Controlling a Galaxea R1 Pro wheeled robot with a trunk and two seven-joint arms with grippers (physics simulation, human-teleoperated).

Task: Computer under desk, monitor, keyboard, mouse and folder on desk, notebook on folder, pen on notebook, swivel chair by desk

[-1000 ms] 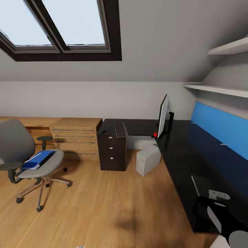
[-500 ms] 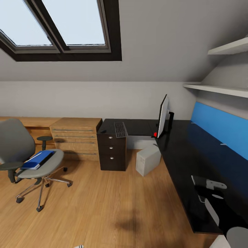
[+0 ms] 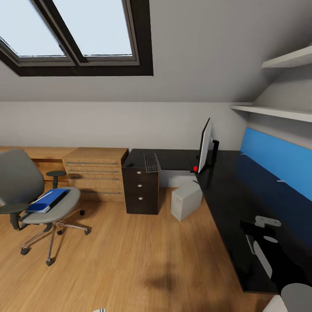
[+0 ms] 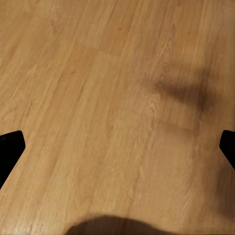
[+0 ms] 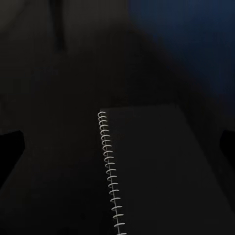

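The tabletop [image 3: 225,190] carried the monitor [image 3: 204,147] and keyboard [image 3: 151,162], the folder [image 3: 47,200] lay on the swivel chair [image 3: 26,190]. Over the last second the right gripper [image 3: 264,227] advanced, jaws apart, over the notebook [image 5: 156,171], likely to grasp it.

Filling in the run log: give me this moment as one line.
right hand: over notebook on desk, grip unclear | left hand: open over floor | folder: on swivel chair | keyboard: on desk
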